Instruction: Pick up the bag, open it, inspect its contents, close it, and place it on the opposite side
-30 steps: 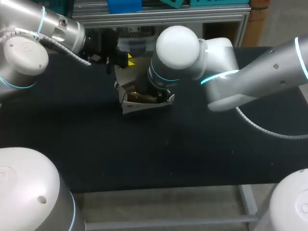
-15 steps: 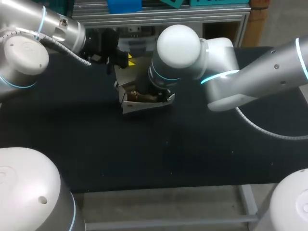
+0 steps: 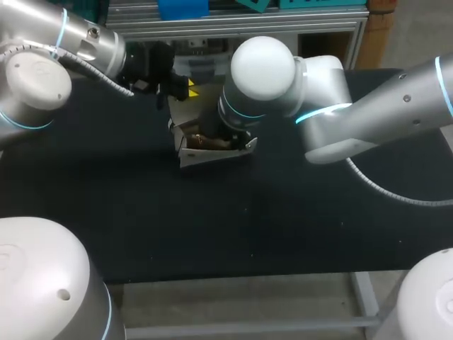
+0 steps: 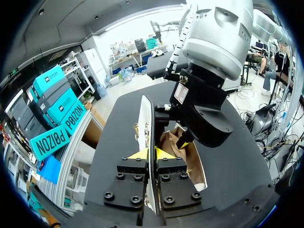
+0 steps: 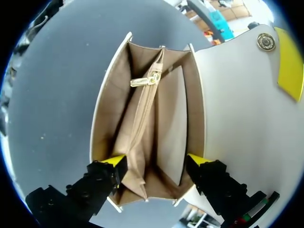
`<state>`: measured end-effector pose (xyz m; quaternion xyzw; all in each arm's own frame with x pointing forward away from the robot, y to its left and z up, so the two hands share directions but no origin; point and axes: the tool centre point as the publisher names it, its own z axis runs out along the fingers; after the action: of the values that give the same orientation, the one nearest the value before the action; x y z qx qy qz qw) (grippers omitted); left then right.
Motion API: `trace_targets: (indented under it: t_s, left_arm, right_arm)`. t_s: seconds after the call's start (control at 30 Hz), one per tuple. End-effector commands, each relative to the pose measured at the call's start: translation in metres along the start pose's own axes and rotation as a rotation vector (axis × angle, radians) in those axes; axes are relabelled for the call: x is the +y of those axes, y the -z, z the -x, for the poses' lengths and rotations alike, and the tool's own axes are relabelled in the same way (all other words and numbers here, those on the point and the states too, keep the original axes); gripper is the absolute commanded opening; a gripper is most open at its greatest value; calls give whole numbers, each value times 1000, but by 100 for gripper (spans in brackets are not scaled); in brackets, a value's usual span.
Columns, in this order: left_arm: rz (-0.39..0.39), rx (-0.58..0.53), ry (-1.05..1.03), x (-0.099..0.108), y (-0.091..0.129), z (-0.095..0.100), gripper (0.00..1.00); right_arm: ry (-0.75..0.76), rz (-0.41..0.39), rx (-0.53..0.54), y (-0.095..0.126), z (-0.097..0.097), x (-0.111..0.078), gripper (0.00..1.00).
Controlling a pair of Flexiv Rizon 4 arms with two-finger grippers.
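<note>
A white bag (image 3: 205, 152) with a tan lining stands open at the back middle of the black table. My left gripper (image 3: 187, 88) is shut on the bag's raised white flap (image 4: 146, 118), which runs edge-on between its yellow tips (image 4: 150, 153). My right arm comes down on the bag from above, and its wrist (image 3: 233, 120) hides its gripper in the head view. In the right wrist view the right gripper (image 5: 156, 160) is open, its yellow tips spread just inside the bag's mouth. Between them lies a zipped middle pocket (image 5: 142, 118) with a gold pull (image 5: 145, 80).
The flap (image 5: 237, 104) carries a gold snap (image 5: 266, 42). The black table (image 3: 212, 227) stretches in front of the bag and to both sides. My two arms crowd the back middle around the bag.
The right gripper has closed a little. The bag and the left arm are where they were.
</note>
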<state>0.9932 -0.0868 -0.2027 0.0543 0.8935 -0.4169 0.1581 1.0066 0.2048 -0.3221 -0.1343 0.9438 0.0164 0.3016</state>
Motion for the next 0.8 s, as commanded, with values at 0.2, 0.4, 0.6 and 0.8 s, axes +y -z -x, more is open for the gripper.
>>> trace_targets:
  t_s: [0.2, 0.4, 0.6, 0.8]
  left_arm:
    - [6, 6, 9, 1, -1, 0, 0]
    - [13, 4, 13, -2, -2, -1, 0]
    - [29, 2, 29, -4, -3, -3, 0]
    - [20, 31, 92, -9, -3, -9, 0]
  right_arm:
    - [-27, -21, -128, 29, 10, -6, 39]
    - [-19, -29, -225, 61, 18, -5, 39]
    - [-14, -27, -291, 85, 17, -2, 39]
    - [-8, -21, -350, 108, 10, 0, 27]
